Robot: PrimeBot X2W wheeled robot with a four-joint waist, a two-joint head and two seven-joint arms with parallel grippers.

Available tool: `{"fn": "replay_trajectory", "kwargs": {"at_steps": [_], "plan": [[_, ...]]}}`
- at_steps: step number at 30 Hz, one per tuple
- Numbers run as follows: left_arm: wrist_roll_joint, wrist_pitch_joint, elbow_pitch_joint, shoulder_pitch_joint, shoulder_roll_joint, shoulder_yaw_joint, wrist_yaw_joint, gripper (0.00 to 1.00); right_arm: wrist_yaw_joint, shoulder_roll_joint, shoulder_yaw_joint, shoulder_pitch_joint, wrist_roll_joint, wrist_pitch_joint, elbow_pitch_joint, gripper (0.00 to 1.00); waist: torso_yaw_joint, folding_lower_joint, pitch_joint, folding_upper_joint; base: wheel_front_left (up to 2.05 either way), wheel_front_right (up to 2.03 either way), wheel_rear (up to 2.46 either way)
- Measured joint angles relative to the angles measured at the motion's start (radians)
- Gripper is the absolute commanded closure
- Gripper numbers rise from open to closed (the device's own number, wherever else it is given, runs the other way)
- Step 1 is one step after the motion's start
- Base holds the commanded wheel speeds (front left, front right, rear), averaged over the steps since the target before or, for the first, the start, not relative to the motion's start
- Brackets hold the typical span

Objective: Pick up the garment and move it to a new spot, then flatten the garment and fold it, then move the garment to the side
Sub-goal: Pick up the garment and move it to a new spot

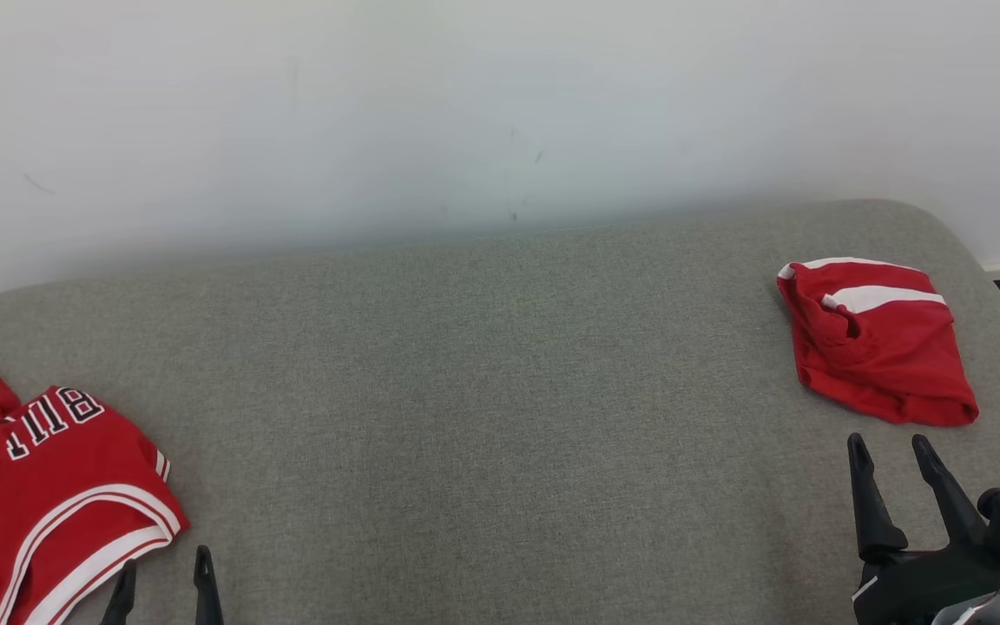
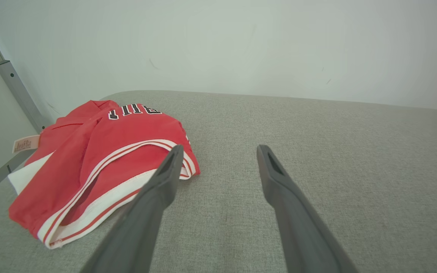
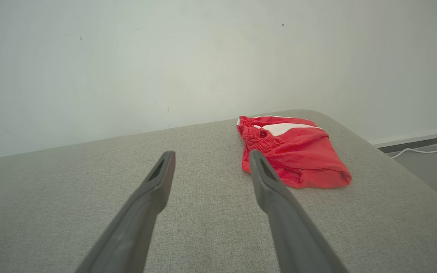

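A wide grey cloth-covered top sat by a plain white wall. A crumpled red shirt with white stripes and black letters lay at its left end, just beside the left gripper. A folded red and white bundle lay near the right gripper. The 2 grippers were wide open, holding nothing. I think a deep pinch on the shirt's thick edge would lift it best.

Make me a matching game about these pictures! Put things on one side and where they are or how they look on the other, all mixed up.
1 lettered red garment
2 red shorts
3 right hand
4 grey padded surface

A folded, far right
B open and empty
C crumpled, near left
D underneath the clothes

Pairs: 1-C, 2-A, 3-B, 4-D
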Motion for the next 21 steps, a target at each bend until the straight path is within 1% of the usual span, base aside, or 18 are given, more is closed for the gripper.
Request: {"fn": "replay_trajectory", "kwargs": {"at_steps": [17,21], "plan": [[0.001,0.016,-0.016,0.000,0.000,0.001,0.000,0.00,0.000,0.006,-0.013,0.016,-0.017,0.017,-0.010,0.00,0.009,0.0000,0.004,0.0000,0.00,0.00,0.00],[0.001,0.023,-0.016,0.000,0.000,-0.004,0.000,0.00,0.000,0.009,-0.033,0.023,-0.019,0.017,-0.012,0.00,0.020,0.0000,0.006,0.0000,0.00,0.00,0.00]]}}
